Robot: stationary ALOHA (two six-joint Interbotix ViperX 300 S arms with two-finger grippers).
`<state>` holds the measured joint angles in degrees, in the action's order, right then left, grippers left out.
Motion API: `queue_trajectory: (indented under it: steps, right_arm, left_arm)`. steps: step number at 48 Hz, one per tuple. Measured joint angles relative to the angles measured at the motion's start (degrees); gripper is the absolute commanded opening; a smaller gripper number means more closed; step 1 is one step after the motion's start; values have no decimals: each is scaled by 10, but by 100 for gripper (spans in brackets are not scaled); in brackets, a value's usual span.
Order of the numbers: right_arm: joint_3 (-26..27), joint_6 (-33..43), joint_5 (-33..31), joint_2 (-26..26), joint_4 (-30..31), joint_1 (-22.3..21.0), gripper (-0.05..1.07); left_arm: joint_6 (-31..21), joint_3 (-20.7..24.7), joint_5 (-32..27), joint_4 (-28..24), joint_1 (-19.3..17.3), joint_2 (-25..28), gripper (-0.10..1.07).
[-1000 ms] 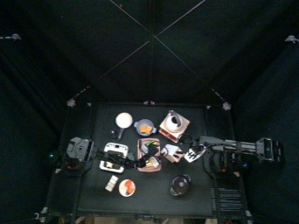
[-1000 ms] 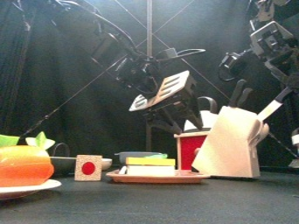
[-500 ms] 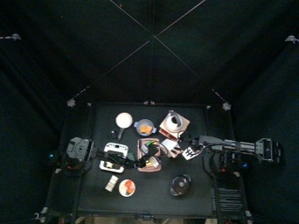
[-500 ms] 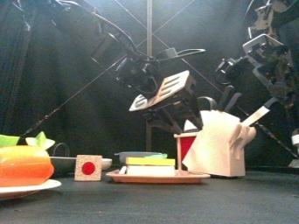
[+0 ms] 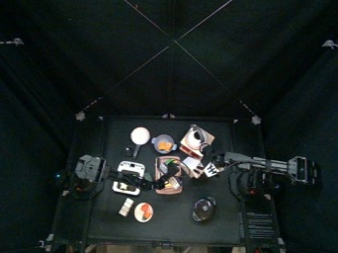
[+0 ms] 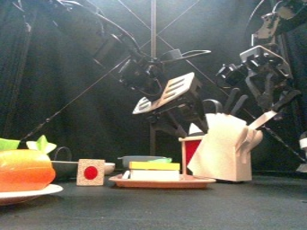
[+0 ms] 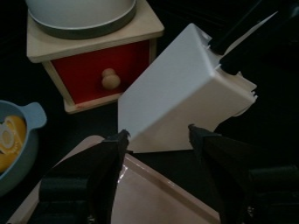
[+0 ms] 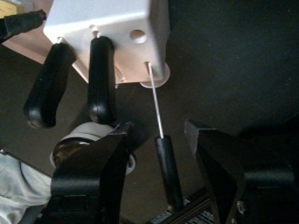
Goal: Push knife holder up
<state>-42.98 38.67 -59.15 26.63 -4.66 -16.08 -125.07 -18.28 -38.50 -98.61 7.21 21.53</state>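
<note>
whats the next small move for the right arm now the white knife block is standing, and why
Probably close the right gripper on the handle of the half-out knife. The white wedge-shaped knife holder stands upright on the table, and the open jaws hang apart above its black handles, with one knife still sticking half out between them.

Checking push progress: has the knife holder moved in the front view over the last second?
Yes. The knife holder has turned a little and shifted left, closing in on the red box beside it.
</note>
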Motion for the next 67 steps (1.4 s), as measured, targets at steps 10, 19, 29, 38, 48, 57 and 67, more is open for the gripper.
queue_trajectory:
  steps: [10,19,29,38,48,57,67]
  right_arm:
    - [4,0,-18,1,11,-4,88]
    - [27,2,-31,53,11,-3,86]
    - [-7,48,-59,168,14,-2,57]
    - [-16,93,-147,188,-17,15,53]
    - [-42,117,-149,133,-71,62,53]
    - [-38,110,-123,132,-34,30,53]
    - [-25,108,-74,130,-13,7,53]
  left_arm:
    - [1,-2,-1,0,1,-1,92]
    - [1,-2,0,0,1,0,92]
    - [1,-3,0,0,1,-1,92]
    - [1,-4,0,0,1,0,93]
    - [1,-4,0,0,1,-1,92]
    - [1,-4,0,0,1,0,92]
    - [1,-4,0,0,1,-1,92]
